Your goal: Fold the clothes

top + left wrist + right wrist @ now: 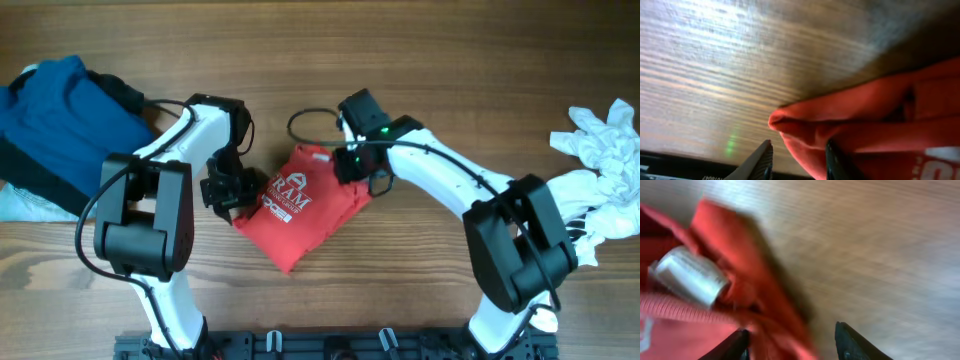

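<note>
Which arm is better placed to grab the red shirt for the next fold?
Probably left: the left claw is open with the red T-shirt filling its gap; the right claw, also open, has fabric only partway across its gap.

We see a red shirt (300, 205) with white block lettering and a white logo. Table (420, 60): brown, streaky wood grain. Left arm (180, 140) and right arm (440, 170): white shells, black joints, with a green light (383, 130) on the right one. Left gripper (799, 162) and right gripper (792, 345): dark fingers. We get a pale grey-white tag (690, 277) against the red fabric. Blue garment (55, 110) with a dark one (125, 92); white cloth (610, 150). Faint green glint (731, 145) on the table.
</note>
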`<state>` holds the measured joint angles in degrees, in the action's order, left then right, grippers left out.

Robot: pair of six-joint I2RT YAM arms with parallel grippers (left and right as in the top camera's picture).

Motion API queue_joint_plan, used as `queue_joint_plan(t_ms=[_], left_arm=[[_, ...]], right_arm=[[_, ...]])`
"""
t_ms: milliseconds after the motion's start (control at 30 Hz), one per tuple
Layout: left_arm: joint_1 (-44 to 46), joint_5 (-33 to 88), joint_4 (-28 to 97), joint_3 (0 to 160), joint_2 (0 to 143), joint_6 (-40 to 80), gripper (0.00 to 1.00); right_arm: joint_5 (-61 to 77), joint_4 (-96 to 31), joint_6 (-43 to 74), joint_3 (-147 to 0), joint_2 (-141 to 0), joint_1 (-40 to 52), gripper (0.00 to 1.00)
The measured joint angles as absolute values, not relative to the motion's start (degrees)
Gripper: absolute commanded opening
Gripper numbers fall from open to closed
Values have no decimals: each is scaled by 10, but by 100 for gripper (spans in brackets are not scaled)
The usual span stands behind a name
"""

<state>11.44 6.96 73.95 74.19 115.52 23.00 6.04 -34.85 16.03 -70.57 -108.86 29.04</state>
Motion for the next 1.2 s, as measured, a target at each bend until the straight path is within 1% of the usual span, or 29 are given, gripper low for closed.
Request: queue_joint_plan(t_ms=[100, 167, 200, 233, 267, 400, 467, 567, 733, 800, 867, 900, 967, 1000, 1067, 1100, 1200], left_arm=[[116, 72, 739, 741, 1145, 230, 35], [115, 71, 726, 738, 1104, 230, 42], [115, 71, 710, 736, 1078, 232, 53], [114, 69, 689, 736, 1054, 233, 68], [111, 67, 660, 736, 1022, 235, 80], [104, 84, 511, 740, 954, 210, 92], [103, 136, 448, 740, 956, 160, 96], [103, 194, 410, 740, 986, 95, 95], [105, 284, 383, 740, 1110, 29, 96], [111, 301, 372, 740, 1143, 22, 93], [123, 324, 365, 745, 1158, 16, 86], [133, 337, 366, 747, 1164, 13, 75], [161, 358, 373, 754, 1176, 10, 62], [172, 364, 377, 755, 1182, 9, 51], [201, 362, 386, 758, 1192, 6, 11], [208, 355, 387, 758, 1193, 6, 4], [214, 350, 388, 757, 1199, 6, 4]], right_arm=[[45, -356, 159, -706, -1089, 278, 53], [41, -368, 156, -706, -1086, 277, 54], [40, -373, 155, -705, -1077, 278, 55], [38, -381, 154, -705, -1063, 278, 55], [38, -387, 153, -705, -1041, 278, 56], [34, -401, 153, -705, -948, 277, 57], [33, -410, 153, -705, -922, 277, 57], [33, -424, 155, -705, -916, 278, 57], [33, -437, 160, -705, -916, 278, 57], [33, -437, 163, -705, -916, 278, 57], [33, -437, 164, -705, -916, 277, 57], [33, -437, 165, -705, -916, 277, 57], [33, -439, 165, -705, -916, 278, 57], [33, -441, 165, -705, -916, 277, 57], [33, -443, 165, -705, -916, 277, 57], [33, -444, 165, -705, -916, 277, 57], [33, -449, 165, -705, -916, 277, 57]])
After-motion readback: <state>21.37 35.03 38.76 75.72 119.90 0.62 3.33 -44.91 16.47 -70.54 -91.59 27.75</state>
